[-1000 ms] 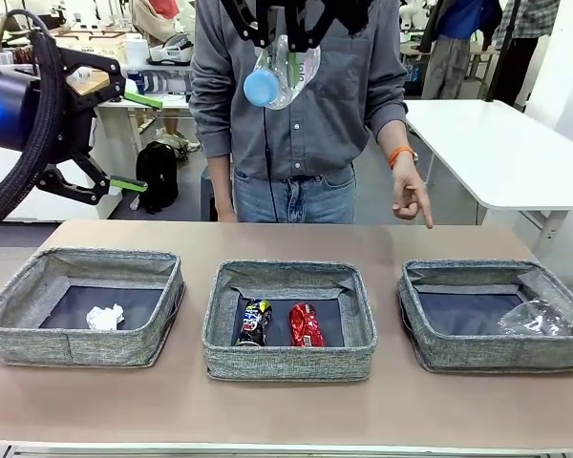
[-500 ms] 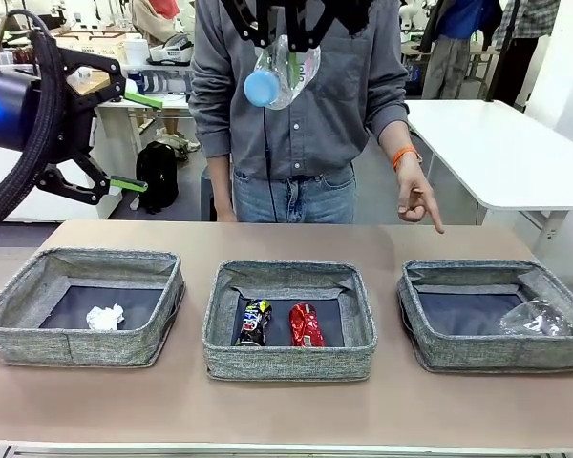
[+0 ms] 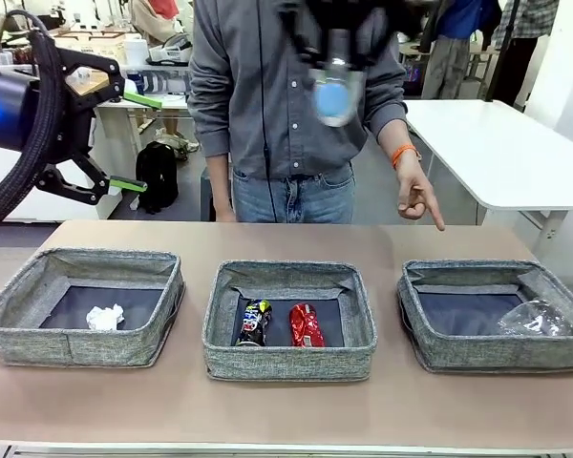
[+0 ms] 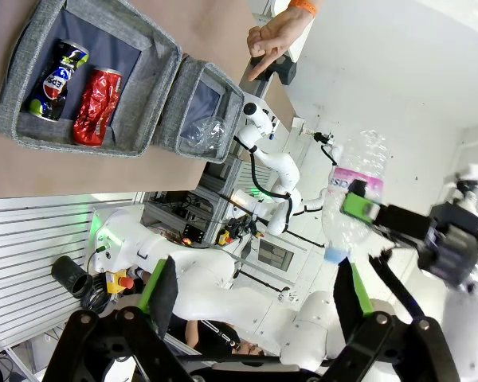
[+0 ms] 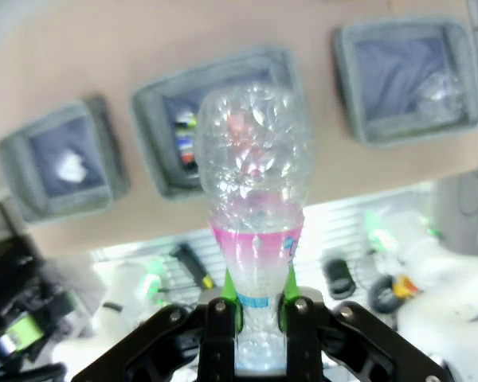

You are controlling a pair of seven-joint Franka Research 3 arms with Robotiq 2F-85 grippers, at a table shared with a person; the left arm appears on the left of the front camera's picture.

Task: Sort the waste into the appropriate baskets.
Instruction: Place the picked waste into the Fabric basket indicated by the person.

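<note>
Your right gripper (image 5: 259, 306) has its jaws clamped on the neck end of the clear labelled water bottle (image 5: 255, 191), high above the desk (image 3: 286, 410). From the right wrist, the bottle's long axis runs straight out from the jaws toward the three grey woven-fabric baskets below, and its rounded base overlaps the middle basket (image 5: 223, 127). The right-hand basket (image 3: 497, 315) lies off to one side of the jaws and holds the crumpled clear plastic; that looks like the bottle's proper home, so the right arm is the one to carry it across. The person's hand (image 3: 415, 196) points down toward that side. The middle one holds the dark blue-black can (image 3: 255, 322) and crushed red can (image 3: 306, 324); the left basket (image 3: 81, 305) holds the crumpled white paper ball (image 3: 105, 317). Your left gripper (image 3: 134, 141) hangs with jaws wide, empty, well apart from the baskets.
</note>
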